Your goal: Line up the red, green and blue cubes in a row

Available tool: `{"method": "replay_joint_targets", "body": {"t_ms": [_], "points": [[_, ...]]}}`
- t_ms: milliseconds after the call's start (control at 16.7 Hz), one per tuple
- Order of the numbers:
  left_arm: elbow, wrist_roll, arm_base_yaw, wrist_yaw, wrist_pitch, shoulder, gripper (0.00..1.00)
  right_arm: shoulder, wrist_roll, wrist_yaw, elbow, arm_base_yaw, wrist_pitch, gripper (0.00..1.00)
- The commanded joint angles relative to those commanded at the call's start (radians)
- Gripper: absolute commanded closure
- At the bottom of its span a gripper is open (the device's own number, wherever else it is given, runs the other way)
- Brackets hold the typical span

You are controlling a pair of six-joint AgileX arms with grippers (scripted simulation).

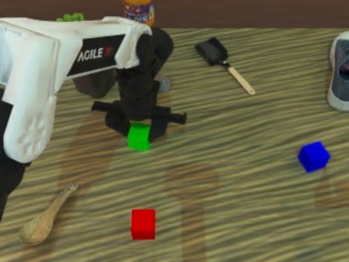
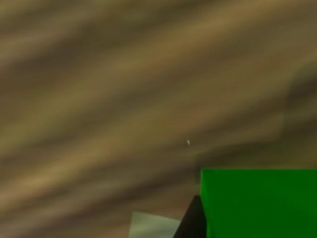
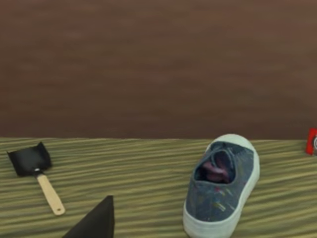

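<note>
Left end effector clamped on green cube, mid-counter; red cube near front edge, blue cube well right.

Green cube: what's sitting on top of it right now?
The left gripper sits over the green cube, covering its far part in the top view. Its near part shows. Finger contact is hidden, as is the table beneath it.

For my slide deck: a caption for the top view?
Left claw over the green cube; red cube and blue cube lie apart.
</note>
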Motion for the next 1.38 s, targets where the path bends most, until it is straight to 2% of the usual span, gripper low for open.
{"method": "replay_joint_targets", "body": {"t_ms": [360,780,1020,1200,1380], "points": [[0.005,0.003,0.002,-0.003,-0.008,-0.015,1.0,0.0,0.0,0.0,0.0,0.0,0.0,0.0],[0.146,0.001,0.019,-0.004,-0.218,-0.078,1.0,0.0,0.0,0.0,0.0,0.0,0.0,0.0],[0.158,0.001,0.021,-0.004,-0.232,-0.086,1.0,0.0,0.0,0.0,0.0,0.0,0.0,0.0],[0.144,-0.011,0.002,-0.005,-0.226,-0.092,1.0,0.0,0.0,0.0,0.0,0.0,0.0,0.0],[0.064,-0.111,-0.07,-0.007,-0.206,-0.149,1.0,0.0,0.0,0.0,0.0,0.0,0.0,0.0]]}}
